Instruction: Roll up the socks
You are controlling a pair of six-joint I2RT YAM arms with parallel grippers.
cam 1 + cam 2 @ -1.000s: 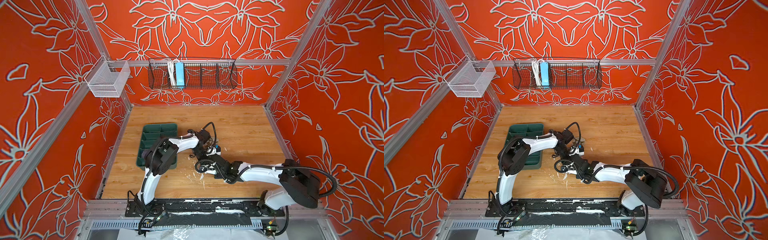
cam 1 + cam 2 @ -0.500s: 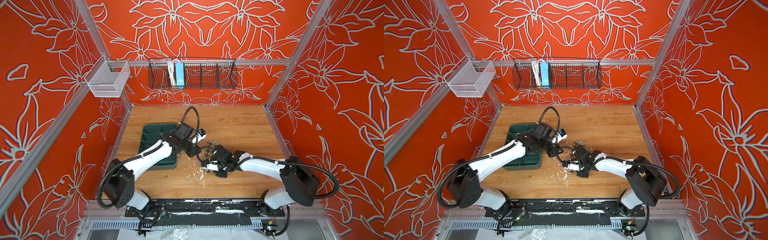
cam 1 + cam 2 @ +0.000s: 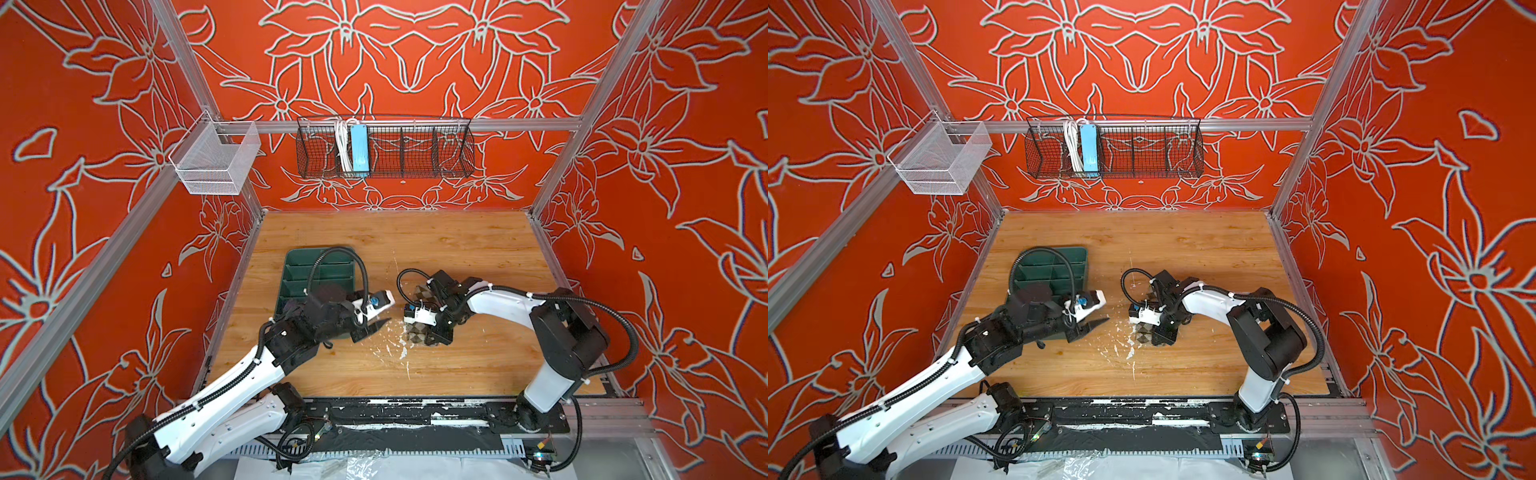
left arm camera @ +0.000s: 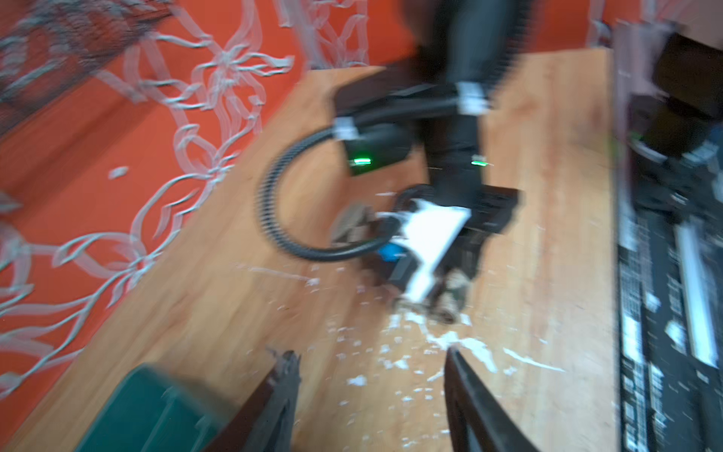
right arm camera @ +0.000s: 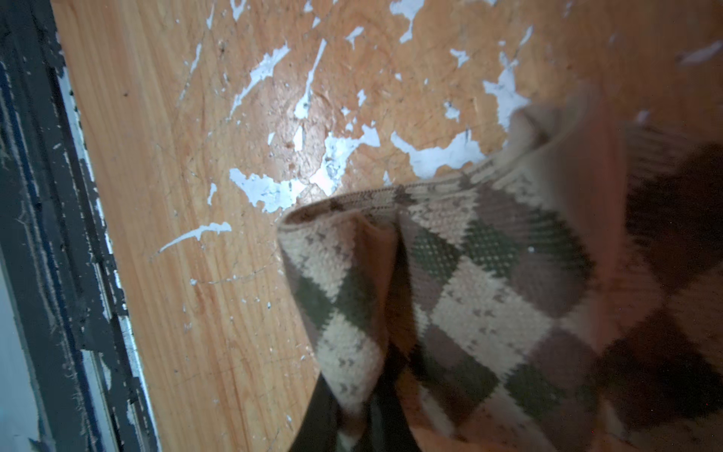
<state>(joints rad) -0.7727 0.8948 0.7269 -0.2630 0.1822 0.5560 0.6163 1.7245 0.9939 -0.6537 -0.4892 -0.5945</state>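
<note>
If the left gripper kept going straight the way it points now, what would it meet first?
Probably the argyle sock that the right gripper is pinching. The open left gripper points across bare table toward it; height is hard to judge, so it might pass above.

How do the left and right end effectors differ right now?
The left end effector has its jaws spread with nothing between them; the right end effector is shut on the argyle sock. The left one sits beside the green tray, apart from the sock; the right one is pressed into the fabric. Both are low over the wooden table.
</note>
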